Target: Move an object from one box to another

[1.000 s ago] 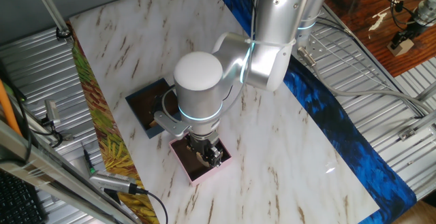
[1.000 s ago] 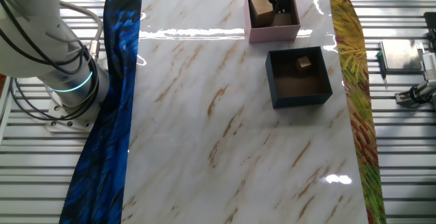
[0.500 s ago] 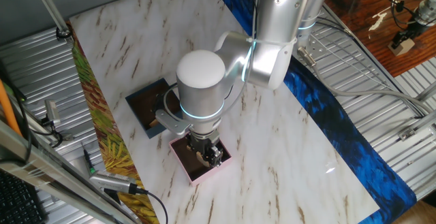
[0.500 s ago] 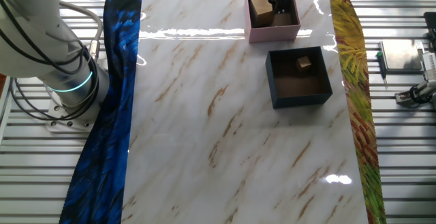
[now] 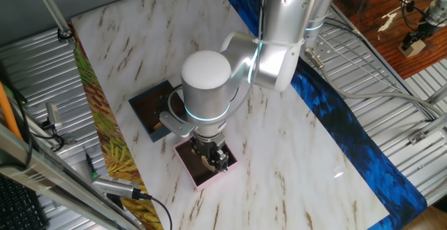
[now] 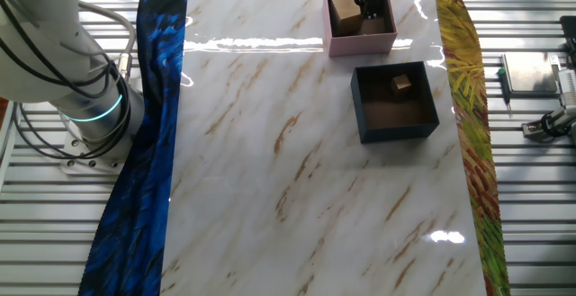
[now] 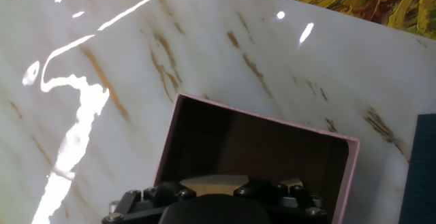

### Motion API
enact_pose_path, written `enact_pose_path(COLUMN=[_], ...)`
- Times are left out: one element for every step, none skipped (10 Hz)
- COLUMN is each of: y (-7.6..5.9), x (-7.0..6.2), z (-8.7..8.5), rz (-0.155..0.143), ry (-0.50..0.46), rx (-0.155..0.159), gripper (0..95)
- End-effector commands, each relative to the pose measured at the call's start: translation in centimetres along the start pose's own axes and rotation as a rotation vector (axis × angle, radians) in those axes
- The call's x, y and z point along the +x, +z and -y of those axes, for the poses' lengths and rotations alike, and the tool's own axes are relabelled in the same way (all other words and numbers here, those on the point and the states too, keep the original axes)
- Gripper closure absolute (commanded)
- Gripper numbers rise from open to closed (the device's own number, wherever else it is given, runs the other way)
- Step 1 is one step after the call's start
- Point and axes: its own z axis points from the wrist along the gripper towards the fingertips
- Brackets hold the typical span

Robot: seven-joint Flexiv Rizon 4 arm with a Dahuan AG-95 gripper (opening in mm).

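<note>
My tool (image 6: 364,4) is down inside the pink box (image 6: 359,44), beside a block (image 6: 343,10). I cannot tell if it grips. Next I lift out, I think.

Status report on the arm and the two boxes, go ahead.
Tool down inside the pink box, jaw state unclear. Wooden block in the pink box beside it. Smaller block in the navy box. Nothing blocking.
</note>
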Motion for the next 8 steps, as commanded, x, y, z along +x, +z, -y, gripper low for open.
enact_pose_path(y=[-0.02,-0.02,-0.02,-0.02,-0.02,-0.02,-0.02,-0.02], x=[0.02,0.02,0.02,0.02,0.02,0.02,0.02,0.02], z=[-0.04,-0.04,-0.04,-0.04,-0.04,-0.04,-0.04,-0.04], rz=[0.003,-0.004,-0.014,-0.024,-0.031,-0.031,-0.033,-0.034], ry=[-0.009,-0.011,-0.014,-0.015,-0.016,-0.019,-0.022,-0.026], rx=[0.002,0.001,0.001,0.001,0.002,0.001,0.0,0.001], gripper=[19.0,19.0,19.0,19.0,19.0,19.0,19.0,19.0])
